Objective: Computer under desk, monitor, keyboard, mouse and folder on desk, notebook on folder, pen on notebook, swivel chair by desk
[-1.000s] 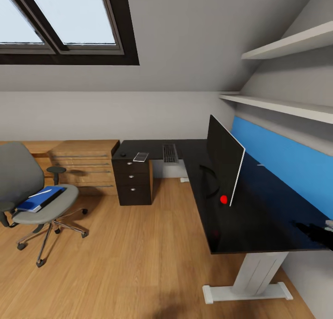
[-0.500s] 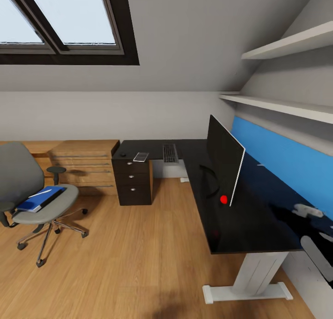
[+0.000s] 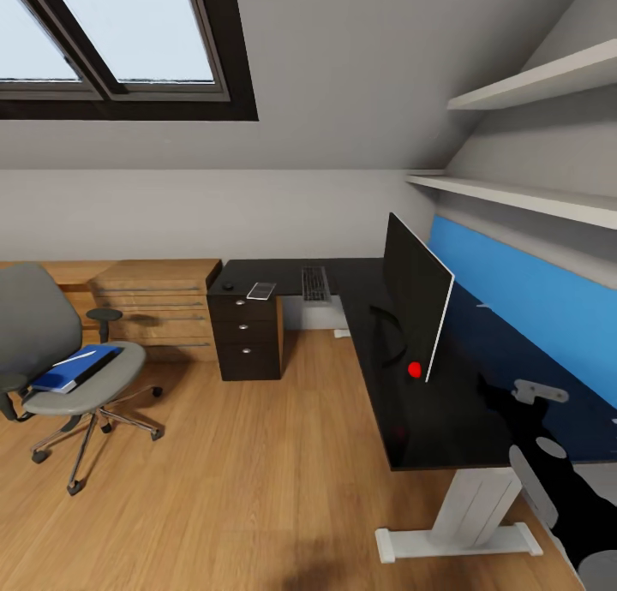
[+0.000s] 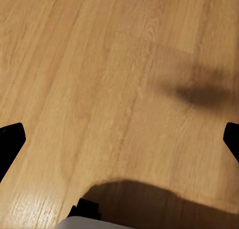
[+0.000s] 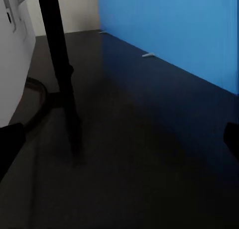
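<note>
— Black tabletop (image 3: 463, 402), L-shaped, blue panel behind: what stands on it?

— The monitor (image 3: 417, 295), upright, seen nearly edge-on, a red dot at its lower corner. The keyboard (image 3: 314, 283) lies on the far wing, well apart from it.

— And the folder (image 3: 75, 368)?

— Blue, flat on the seat of the swivel chair (image 3: 60, 368), out on the wooden floor (image 3: 240, 480).

— The claws?

— Right claw (image 5: 119, 139) hangs over the tabletop near the monitor's stand, fingertips spread wide, pinching nothing. Left claw (image 4: 119, 139) faces bare floor, equally spread.
</note>
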{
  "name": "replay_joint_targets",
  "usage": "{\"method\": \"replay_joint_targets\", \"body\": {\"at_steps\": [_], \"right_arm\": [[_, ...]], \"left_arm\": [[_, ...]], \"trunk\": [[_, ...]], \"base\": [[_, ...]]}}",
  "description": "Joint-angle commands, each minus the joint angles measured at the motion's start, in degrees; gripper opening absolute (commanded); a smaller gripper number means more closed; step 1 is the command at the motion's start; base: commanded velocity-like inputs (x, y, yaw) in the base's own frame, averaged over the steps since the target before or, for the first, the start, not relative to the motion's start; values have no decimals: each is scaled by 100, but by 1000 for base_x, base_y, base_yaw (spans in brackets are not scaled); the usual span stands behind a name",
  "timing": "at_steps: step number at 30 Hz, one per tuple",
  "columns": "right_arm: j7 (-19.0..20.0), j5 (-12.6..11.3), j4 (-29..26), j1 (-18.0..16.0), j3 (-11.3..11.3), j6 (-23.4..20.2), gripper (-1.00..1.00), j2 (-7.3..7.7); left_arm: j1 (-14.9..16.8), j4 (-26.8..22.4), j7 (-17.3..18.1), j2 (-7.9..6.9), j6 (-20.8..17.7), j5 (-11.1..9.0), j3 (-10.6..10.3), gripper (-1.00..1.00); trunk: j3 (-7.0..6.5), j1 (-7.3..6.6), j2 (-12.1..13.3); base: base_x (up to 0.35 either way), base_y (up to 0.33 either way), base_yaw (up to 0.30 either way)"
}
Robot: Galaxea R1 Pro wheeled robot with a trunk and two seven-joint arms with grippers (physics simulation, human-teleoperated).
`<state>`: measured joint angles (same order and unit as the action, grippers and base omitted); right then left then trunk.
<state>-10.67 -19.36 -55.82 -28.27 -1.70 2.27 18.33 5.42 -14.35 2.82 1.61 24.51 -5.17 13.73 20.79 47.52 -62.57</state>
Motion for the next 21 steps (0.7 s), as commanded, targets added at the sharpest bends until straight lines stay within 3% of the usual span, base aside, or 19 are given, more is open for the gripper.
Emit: {"method": "replay_joint_targets", "body": {"at_steps": [1, 7, 11, 15, 17, 21], "right_arm": [[-21, -41, -2, -3, -6, 35, 100, -7], [201, 11, 21, 3, -58, 173, 100, -87], [443, 56, 51, 5, -70, 394, 100, -231], [516, 77, 147, 5, -69, 493, 100, -324], [500, 36, 80, 70, -3, 427, 100, -389], [499, 44, -9, 69, 9, 438, 100, -519]], "left_arm": [[3, 3, 31, 0, 14, -56, 4, 100], [3, 4, 33, -6, 17, -64, 6, 100], [3, 8, 47, -4, 20, -69, 14, 100], [3, 10, 59, -3, 50, -66, 16, 100], [12, 76, 38, -69, 115, -81, 23, 100], [12, 205, 39, -51, 104, -81, 24, 100]], "trunk": [[7, 0, -4], [7, 0, -4], [7, 0, -4], [7, 0, -4], [7, 0, -4], [7, 0, -4]], "base": [[0, 0, 0], [68, -50, 0], [208, -143, 0], [265, -140, 0], [0, 0, 0], [0, 0, 0]]}}
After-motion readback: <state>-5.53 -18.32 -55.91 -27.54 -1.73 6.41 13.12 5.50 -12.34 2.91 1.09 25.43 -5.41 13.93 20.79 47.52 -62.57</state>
